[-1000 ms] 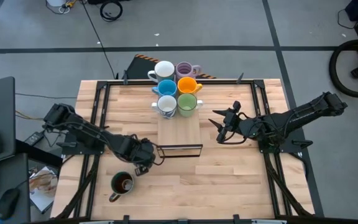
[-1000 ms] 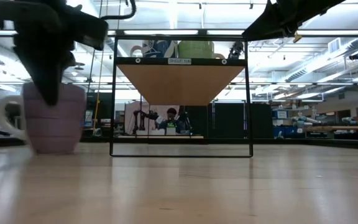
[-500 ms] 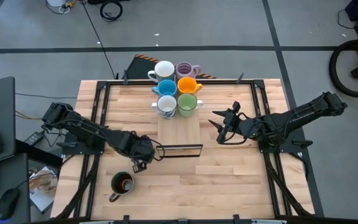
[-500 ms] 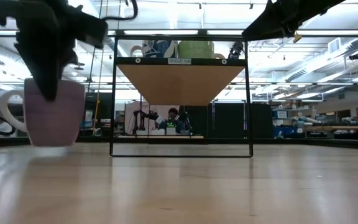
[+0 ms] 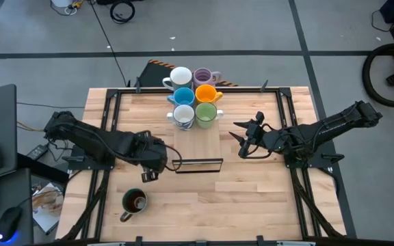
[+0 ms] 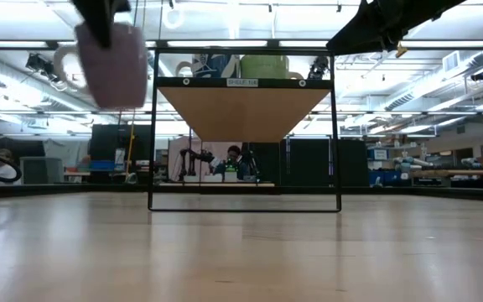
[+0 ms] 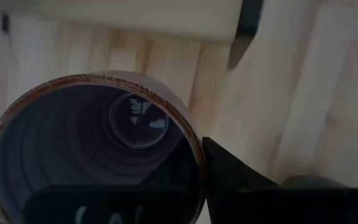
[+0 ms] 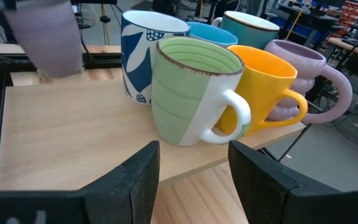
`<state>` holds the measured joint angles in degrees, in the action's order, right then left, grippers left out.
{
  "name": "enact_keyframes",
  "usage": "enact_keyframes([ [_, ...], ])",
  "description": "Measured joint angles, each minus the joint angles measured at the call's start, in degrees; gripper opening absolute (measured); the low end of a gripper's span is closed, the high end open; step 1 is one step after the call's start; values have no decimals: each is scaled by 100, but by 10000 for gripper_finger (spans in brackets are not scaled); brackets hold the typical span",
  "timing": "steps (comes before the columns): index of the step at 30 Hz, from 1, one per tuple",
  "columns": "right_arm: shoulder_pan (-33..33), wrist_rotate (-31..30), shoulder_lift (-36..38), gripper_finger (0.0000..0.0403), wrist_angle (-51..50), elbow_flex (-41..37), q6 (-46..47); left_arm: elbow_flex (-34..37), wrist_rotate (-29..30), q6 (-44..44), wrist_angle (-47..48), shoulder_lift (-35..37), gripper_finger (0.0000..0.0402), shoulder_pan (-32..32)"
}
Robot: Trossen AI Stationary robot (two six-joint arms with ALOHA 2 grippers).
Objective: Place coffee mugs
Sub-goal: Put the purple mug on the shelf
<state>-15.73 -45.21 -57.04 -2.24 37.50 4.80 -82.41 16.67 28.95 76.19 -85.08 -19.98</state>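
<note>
My left gripper is shut on a lilac mug that hangs high above the table, left of the rack; its handle points away from the rack. Several mugs stand on the rack's wooden shelf at its far end: white, lilac, blue, orange, white with blue pattern and green. A dark olive mug stands on the table near the front left. My right gripper waits open, right of the rack. My left gripper holds the lilac mug by its rim wall, one finger inside the mug and one finger outside. The fingers come from above, pointing steeply down. The mug hangs below them, about upright and clear of the table.
The rack is a black wire frame carrying the shelf well above the tabletop, with free room under it. The near half of the shelf is bare wood. Black rails run along the table's left and right sides.
My left gripper has gone up with the lilac mug, which stood on the table a second ago and now hangs well clear of it, about upright. In the high view the gripper has also drifted a little toward the table's far left.
</note>
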Motion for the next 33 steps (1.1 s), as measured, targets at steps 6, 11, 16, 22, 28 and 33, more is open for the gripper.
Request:
enact_keyframes([
  [6, 0, 0, 0, 197, 2, 0, 17, -750, -16, -441, 74, -2, 25, 246],
  [11, 0, 0, 0, 197, 2, 0, 20, -1323, 11, -832, 190, -139, 25, 381],
  [16, 0, -1, 0, 197, 3, 0, 20, -1918, 21, -1428, 175, -602, 25, 379],
  [22, 0, 28, 0, 197, 2, 0, 103, -2557, -3, -2097, 161, -1309, 25, 452],
  [28, 0, 180, 0, 197, 1, 0, 107, -2776, -492, -2550, 139, -1639, 25, 763],
  [33, -4, 184, 0, 197, 0, 0, 107, -2780, -814, -2641, 73, -1633, 27, 1090],
])
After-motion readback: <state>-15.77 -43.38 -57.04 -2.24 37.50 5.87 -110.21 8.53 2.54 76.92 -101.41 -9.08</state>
